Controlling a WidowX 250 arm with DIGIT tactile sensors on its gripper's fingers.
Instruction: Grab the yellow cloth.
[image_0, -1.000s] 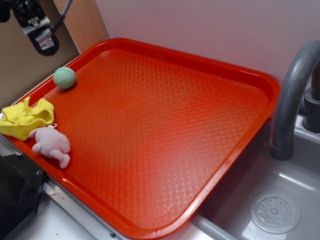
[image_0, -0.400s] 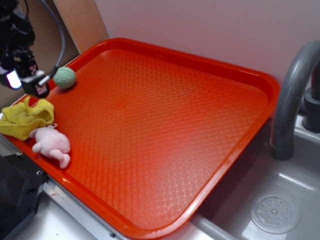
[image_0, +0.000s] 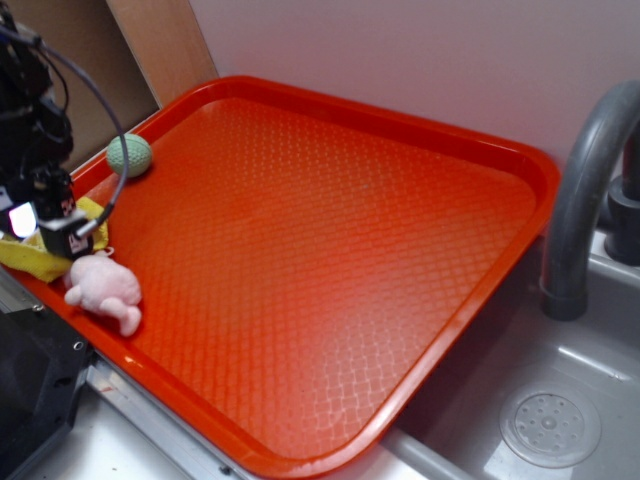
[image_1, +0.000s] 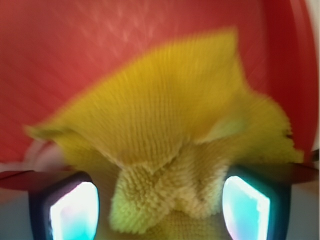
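From the exterior view, the black WidowX arm reaches in at about nine o'clock, its gripper (image_0: 45, 235) down over the yellow cloth (image_0: 28, 258), which lies crumpled at the left edge of the red tray (image_0: 520, 160), partly draped over the rim; only scraps of yellow show around the gripper's body, so from here I cannot tell how the jaws stand; a black cable loops from the arm toward the tool; the pink plush toy (image_0: 102, 289) lies just beside the cloth at roughly five o'clock from it, touching or nearly so; the green knitted ball (image_0: 130, 155) sits near the tray's rim at about one o'clock from the cloth, apart from both; the wide dimpled floor of the tray stretches off to the right; at three o'clock a grey faucet (image_0: 585, 190) arches over a grey sink (image_0: 600, 380) with a round drain strainer (image_0: 550, 427). In the wrist view, the cloth (image_1: 170, 125) fills the middle, blurred, its wrinkled terry folds rising between the two fingers (image_1: 75, 210) at seven and five o'clock; the jaws stand spread apart with fabric bunched in the gap, not pinched; red tray (image_1: 60, 45) lies behind.
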